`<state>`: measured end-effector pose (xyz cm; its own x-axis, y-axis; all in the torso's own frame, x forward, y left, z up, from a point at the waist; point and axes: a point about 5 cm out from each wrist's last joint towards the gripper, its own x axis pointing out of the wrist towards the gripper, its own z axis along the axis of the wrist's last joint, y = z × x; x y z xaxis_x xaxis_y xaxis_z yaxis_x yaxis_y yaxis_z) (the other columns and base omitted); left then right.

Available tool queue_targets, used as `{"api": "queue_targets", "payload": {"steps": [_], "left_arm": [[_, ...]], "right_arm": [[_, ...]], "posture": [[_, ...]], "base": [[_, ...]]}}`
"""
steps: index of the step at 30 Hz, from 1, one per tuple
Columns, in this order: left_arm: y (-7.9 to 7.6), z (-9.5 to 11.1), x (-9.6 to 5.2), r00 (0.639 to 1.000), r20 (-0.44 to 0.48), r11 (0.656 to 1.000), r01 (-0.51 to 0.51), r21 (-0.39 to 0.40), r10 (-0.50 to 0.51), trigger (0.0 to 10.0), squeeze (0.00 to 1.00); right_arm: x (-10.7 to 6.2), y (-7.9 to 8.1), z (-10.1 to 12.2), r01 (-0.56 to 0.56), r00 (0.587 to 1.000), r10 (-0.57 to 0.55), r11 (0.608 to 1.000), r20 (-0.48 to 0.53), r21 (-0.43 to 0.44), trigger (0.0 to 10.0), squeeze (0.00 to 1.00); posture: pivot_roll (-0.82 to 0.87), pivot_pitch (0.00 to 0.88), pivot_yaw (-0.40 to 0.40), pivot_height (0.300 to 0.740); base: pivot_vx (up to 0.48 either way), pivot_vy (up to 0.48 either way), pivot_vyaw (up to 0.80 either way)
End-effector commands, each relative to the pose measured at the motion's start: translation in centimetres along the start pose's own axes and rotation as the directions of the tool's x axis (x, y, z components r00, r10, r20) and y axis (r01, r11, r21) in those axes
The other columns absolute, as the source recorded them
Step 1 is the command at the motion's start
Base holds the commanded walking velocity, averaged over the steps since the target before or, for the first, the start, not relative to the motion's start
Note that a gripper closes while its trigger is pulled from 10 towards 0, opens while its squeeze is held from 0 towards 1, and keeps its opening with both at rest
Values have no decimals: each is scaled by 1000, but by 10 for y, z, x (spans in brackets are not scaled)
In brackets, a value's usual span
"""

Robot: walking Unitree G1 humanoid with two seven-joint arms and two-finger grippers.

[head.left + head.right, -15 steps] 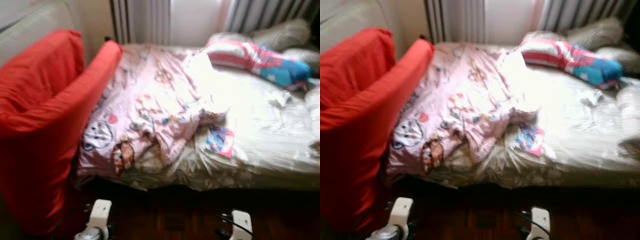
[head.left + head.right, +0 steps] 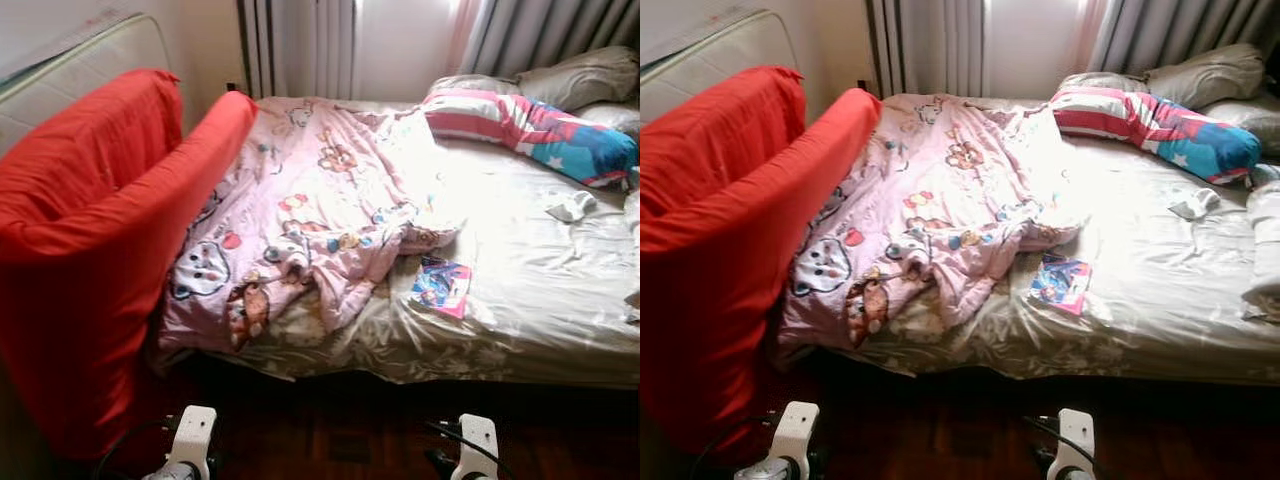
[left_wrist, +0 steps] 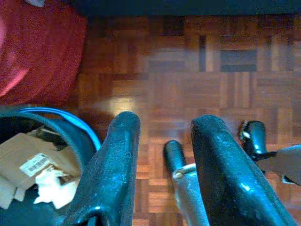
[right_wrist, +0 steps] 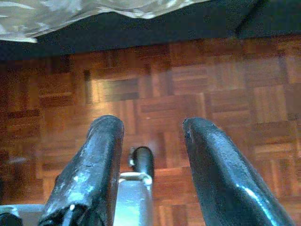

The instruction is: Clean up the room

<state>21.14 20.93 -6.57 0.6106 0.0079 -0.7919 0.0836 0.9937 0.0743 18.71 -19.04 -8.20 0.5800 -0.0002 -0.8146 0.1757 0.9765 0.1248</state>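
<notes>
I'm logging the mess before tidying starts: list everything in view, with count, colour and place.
Quilt: one, pink cartoon print, rumpled over the bed's left half.
Booklet: one, blue and pink, on the sheet beside the quilt.
Long pillow: one, red, white and blue, at the head of the bed.
Crumpled item: one, white, on the sheet.
Folded mattress: one, red, left of the bed.
Bin: one, dark with blue rim, holding cardboard and paper, on the parquet.
Left gripper: open, low over the floor.
Right gripper: open, low over the floor.

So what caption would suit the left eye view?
Rumpled pink cartoon-print duvet and small colourful book on an unmade bed beside a folded red mattress.
</notes>
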Motion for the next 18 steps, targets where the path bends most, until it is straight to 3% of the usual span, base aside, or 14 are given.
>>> {"api": "queue_targets", "payload": {"steps": [1, 18], "left_arm": [[1, -3, -1, 1000, -13, 1000, 3, 15, -3, 10000, 0], [2, -2, 0, 1000, -14, 1000, -1, 17, 1, 10000, 0]], "right_arm": [[0, 1, 0, 4, 1000, -4, 1000, 1, 15, 10000, 0], [0, 1, 1, 9, 1000, -9, 1000, 1, 15, 10000, 0]], "posture": [[28, 0, -10, 740], [27, 0, -4, 740]], "base": [[0, -270, 0], [0, -274, 0]]}}
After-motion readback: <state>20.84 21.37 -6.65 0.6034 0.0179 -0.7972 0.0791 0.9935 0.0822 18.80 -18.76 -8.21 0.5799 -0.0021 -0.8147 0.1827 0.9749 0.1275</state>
